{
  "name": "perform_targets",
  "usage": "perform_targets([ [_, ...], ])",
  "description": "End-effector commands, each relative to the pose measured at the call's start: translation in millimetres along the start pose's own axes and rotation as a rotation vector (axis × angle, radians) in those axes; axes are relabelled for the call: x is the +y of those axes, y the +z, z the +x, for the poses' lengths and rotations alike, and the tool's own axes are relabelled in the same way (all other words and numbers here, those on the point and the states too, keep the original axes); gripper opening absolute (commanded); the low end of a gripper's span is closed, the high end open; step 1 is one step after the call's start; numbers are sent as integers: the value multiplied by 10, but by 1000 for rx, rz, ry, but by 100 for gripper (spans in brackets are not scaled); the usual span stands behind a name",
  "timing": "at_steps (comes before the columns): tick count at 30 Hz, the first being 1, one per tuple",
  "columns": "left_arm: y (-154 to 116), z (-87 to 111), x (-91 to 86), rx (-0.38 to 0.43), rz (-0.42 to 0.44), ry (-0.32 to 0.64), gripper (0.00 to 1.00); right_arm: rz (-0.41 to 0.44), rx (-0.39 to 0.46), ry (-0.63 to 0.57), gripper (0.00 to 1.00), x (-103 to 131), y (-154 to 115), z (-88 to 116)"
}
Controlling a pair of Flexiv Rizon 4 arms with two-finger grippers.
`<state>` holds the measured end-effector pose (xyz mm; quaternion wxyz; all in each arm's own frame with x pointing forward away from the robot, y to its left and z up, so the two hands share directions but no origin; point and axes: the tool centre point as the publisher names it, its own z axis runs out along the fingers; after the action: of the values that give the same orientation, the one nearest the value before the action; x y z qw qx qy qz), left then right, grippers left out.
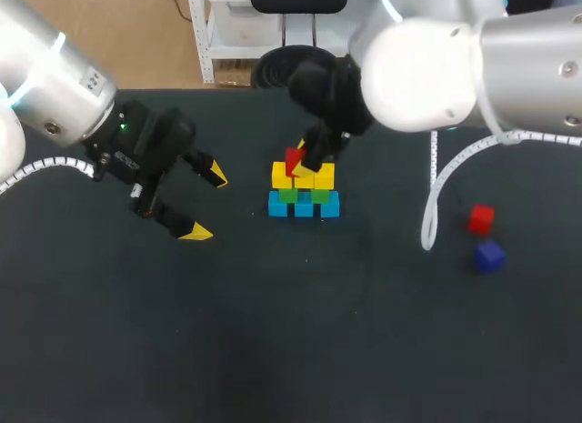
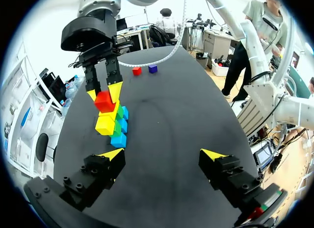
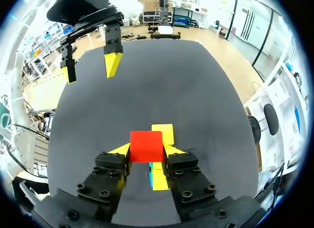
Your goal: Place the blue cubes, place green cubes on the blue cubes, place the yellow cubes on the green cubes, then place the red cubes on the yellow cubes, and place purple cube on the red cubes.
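Gripping red cube (image 3: 145,145) w/ R pincer (image 3: 146,150), just over yellow cubes (image 1: 314,177), toward their left end; straight down to seat. L pincer (image 1: 206,205) wide open, empty, well left. 2nd red cube (image 1: 481,218), purple cube (image 1: 489,256) on worktop (image 1: 273,332), nearer R arm.

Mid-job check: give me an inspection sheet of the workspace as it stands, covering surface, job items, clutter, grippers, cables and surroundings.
Surface: dark table, flat.
Job's things: blue cubes at the bottom, green cubes on them, yellow cubes on those. A red cube is held at the yellow layer; cannot tell if it is seated. A loose red cube and a purple cube lie off to the right, not touching.
Clutter: nothing seen.
Grippers: right gripper shut on the red cube; left gripper open, empty, left of the stacked cubes.
Cables: white cable hangs from the right arm towards the table.
Surroundings: nothing seen reaching over the table.
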<state>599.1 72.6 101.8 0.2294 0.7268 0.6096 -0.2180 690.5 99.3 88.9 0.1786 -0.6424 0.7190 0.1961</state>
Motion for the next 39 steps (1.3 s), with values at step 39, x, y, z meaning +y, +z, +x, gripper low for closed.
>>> perform_targets([
  [39,-3,3,0,1,0,1,100,33,19,17,0,-216,103,-5],
])
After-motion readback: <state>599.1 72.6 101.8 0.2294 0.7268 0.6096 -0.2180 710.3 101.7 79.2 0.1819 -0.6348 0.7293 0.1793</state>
